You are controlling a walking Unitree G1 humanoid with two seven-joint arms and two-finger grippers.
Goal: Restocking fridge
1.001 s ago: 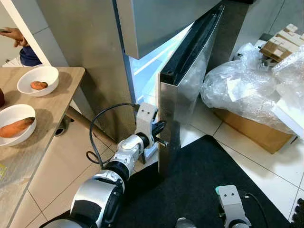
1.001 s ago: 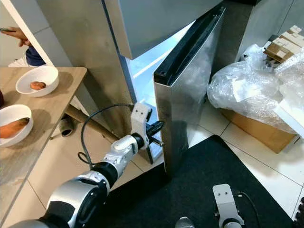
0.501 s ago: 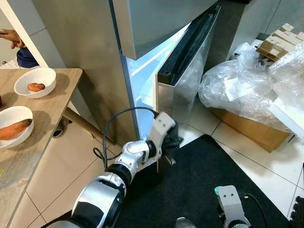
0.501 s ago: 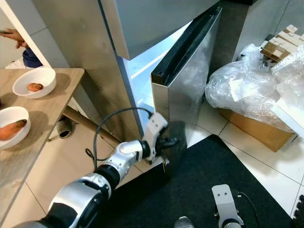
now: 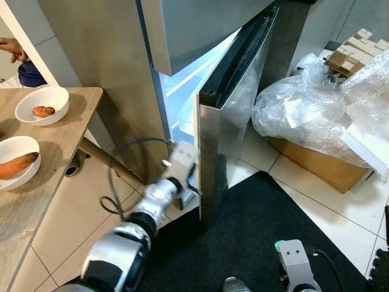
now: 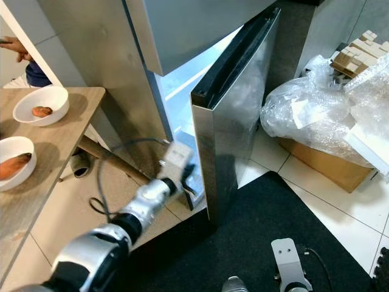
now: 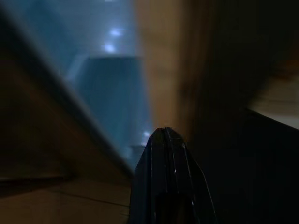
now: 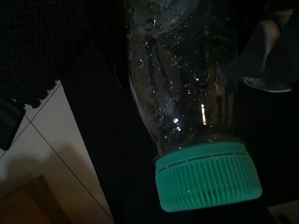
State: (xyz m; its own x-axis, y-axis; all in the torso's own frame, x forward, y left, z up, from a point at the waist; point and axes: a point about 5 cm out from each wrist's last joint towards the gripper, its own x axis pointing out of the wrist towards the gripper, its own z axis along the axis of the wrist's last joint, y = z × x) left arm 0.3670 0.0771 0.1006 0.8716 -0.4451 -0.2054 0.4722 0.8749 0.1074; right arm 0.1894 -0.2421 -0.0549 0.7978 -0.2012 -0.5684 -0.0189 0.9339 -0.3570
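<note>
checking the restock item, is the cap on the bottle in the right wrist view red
No, the cap on the clear bottle is green, seen close up in the right wrist view.

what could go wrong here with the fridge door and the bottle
The left gripper works at the free side edge of the half-open fridge door; motion blur suggests it is moving fast, so it could slip off and the door might swing back. The right wrist view shows a clear bottle with a green cap close to the camera, pointing down; if the grip is loose it could drop onto the black mat.

A wooden table (image 5: 42,182) carries two white bowls (image 5: 41,104), each with a sweet potato (image 5: 14,165) in it
</note>
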